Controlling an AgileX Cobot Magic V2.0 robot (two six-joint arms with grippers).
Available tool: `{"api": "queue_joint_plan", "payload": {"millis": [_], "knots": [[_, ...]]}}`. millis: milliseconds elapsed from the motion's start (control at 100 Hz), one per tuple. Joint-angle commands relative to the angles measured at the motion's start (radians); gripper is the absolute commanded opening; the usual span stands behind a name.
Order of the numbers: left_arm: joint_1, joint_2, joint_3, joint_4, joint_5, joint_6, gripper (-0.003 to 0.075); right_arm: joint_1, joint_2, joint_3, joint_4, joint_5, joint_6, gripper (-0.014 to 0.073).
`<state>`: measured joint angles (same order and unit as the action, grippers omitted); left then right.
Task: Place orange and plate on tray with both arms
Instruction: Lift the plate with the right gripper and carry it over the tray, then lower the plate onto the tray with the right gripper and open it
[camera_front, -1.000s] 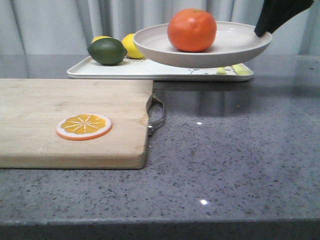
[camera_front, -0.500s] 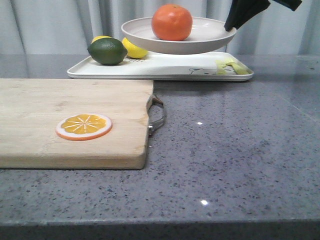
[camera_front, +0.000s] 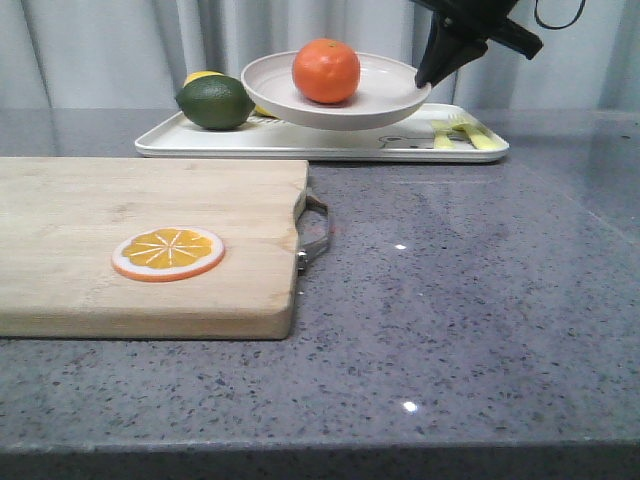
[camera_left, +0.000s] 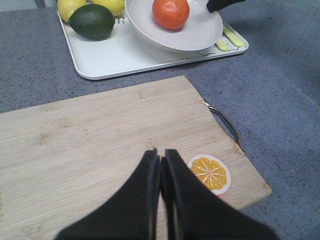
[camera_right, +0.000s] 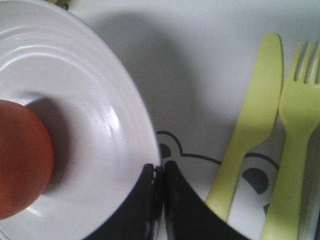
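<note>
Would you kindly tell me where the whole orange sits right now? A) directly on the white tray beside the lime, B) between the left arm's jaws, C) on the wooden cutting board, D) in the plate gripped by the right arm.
D: the orange rests in the plate, whose rim the right gripper pinches over the tray, while the left gripper hovers shut and unloaded above the cutting board.

The left gripper (camera_left: 161, 162) hung over the cutting board (camera_left: 100, 145), jaws pressed together, an orange slice (camera_left: 210, 172) just beside. Beyond the board, the right gripper held the plate (camera_left: 200, 35) with 1 orange (camera_left: 171, 13) above the tray.
</note>
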<state>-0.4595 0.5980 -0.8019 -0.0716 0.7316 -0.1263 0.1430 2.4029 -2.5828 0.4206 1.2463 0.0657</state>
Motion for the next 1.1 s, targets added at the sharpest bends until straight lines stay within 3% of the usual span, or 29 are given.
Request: {"api": "queue_joint_plan", "payload": {"millis": [0, 880, 1090], "knots": [[0.001, 0.001, -0.026, -0.002, -0.076, -0.008, -0.0020, -0.005, -0.055, -0.044, 0.031, 0.009, 0.007, -0.0057], [0.001, 0.001, -0.026, -0.002, -0.083, -0.008, -0.0020, -0.005, -0.015, -0.044, -0.018, -0.070, 0.007, -0.0057], [0.001, 0.001, -0.026, -0.002, -0.083, -0.008, -0.0020, -0.005, -0.008, -0.044, -0.018, -0.106, 0.009, -0.0015]]}}
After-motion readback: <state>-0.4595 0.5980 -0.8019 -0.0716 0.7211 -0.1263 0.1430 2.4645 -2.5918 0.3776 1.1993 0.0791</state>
